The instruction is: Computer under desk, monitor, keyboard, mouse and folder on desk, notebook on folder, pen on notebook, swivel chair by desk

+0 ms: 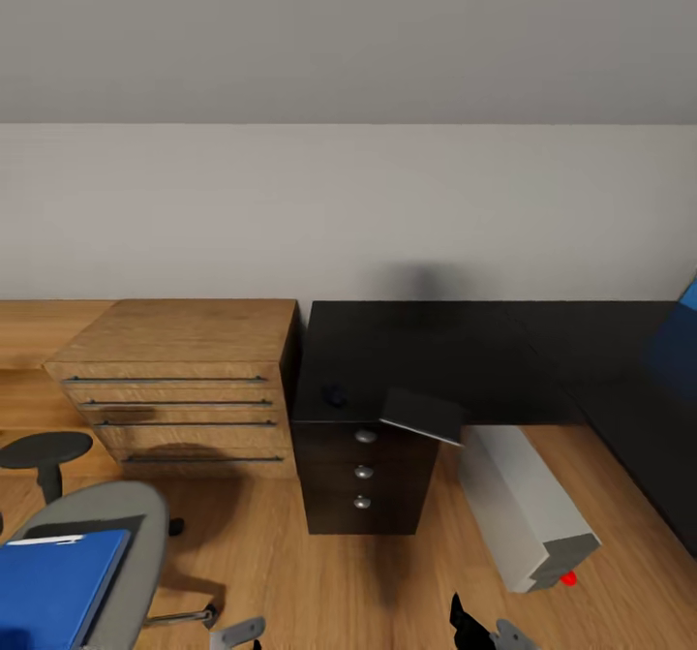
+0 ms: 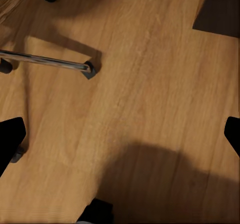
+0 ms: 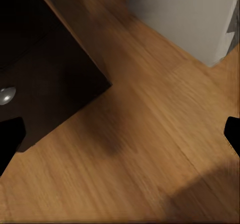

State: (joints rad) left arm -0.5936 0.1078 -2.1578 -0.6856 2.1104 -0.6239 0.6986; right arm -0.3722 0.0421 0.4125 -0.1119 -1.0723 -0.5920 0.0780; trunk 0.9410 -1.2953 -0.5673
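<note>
**Folder on the chair seat, notebook at the bench edge**

The black L-shaped bench stands against the white wall, its drawer stack with three round silver knobs facing the camera. On its glossy top a small black mouse sits near the front edge, and just beside it a thin dark grey notebook lies tilted, one corner jutting past the edge. The grey computer lies on its side on the wood floor, partly under the bench. A light-wood dresser with four bar handles stands just left of the bench.

At lower left, the swivel chair carries the blue folder flat on its grey seat.

The left hand hangs over bare floor near a chair leg, fingertips spread wide, empty. The right hand hovers beside the drawer stack, likewise spread and empty.
</note>
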